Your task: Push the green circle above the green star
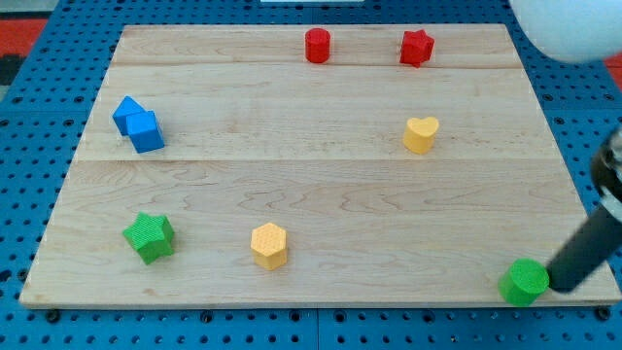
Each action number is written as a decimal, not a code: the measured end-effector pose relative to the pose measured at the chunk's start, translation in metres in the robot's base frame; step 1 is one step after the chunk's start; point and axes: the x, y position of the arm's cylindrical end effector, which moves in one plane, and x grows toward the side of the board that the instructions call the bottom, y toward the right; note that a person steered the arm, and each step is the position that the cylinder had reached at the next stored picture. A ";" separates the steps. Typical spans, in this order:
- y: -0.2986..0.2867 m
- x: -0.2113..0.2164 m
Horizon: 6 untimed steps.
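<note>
Inspection of the board (pixel 321 185): one pale wooden panel with visible grain and lengthwise plank seams, resting on a blue perforated surface (pixel 39 126). Eight blocks counted, two per colour.

Green, two: the green circle (pixel 525 281), a short cylinder, at the board's lower right corner, close to the bottom edge; the green star (pixel 150 236), with a finely ribbed top face, at the lower left. The two lie well apart, near opposite ends of the view's bottom strip, at roughly similar height in the view.

Red, two: a red cylinder (pixel 318 46) and a red star (pixel 416 47), both near the view's top edge, apart from one another.

Yellow, two: a yellow heart (pixel 421 134) right of centre; a yellow hexagon (pixel 269 245) low and left of centre, to the right of the green star.

Blue, two: a blue cube (pixel 146 131) and a second blue block (pixel 125 112) touching it on its upper left; the second one's shape cannot be made out. Both sit at the view's left.

All blocks appear matte and solid, like moulded or printed plastic.

Tool: one dark rod enters from the view's right edge, slanting down. My tip (pixel 559 286) sits just to the right of the green circle, touching or nearly so; contact cannot be confirmed. The arm carries no jaws, so nothing is held or clamped; the rod only bears sideways.

A white rounded body (pixel 569 29) occupies the view's top right corner, out of focus
</note>
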 end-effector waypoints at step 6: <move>-0.205 -0.092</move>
